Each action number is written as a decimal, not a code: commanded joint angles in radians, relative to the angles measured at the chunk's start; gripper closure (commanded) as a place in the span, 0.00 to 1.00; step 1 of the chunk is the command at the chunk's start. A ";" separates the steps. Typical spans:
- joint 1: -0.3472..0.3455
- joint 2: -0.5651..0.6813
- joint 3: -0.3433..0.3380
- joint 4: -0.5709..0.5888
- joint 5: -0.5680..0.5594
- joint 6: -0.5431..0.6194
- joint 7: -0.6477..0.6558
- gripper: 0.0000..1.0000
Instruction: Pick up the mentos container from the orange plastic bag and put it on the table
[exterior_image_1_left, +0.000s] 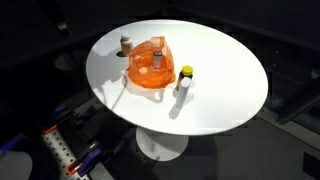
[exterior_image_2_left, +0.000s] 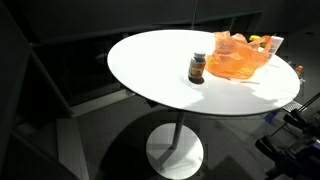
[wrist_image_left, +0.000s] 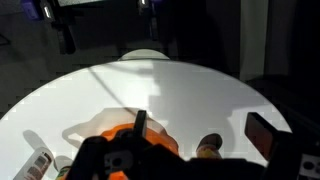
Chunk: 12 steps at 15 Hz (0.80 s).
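The container (exterior_image_1_left: 157, 60) stands upright inside the orange bag (exterior_image_1_left: 143, 78), its pale cap showing through the bag's open mouth, near the middle of the round white desk (exterior_image_1_left: 220, 95). A brown bottle (exterior_image_1_left: 125, 43) stands just behind the bag and a yellow-capped bottle (exterior_image_1_left: 185, 82) just beside it on the other side.

The hand (wrist_image_left: 185, 152) appears in the wrist view, as dark blurred shapes along the bottom edge, well above the desk and roughly over the bag. Its fingers are spread wide apart.

The step in hand looks like the approach, and nothing is gripped yet. To do it well, the hand should be centred over the cap before it goes down, with the fingers spread wide enough to pass either side of the container. It is better to close on the body below the cap than on the loose plastic, since a pinched fold would drag the whole bag up. A slow, straight lift would let the bag slip off. The bare stretch of desk away from both bottles looks the safest place to set it down.
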 joint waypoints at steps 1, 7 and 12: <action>-0.003 0.000 0.002 0.002 0.001 -0.003 -0.002 0.00; -0.053 0.050 -0.009 0.084 -0.073 -0.040 -0.015 0.00; -0.094 0.114 -0.047 0.155 -0.165 -0.021 -0.092 0.00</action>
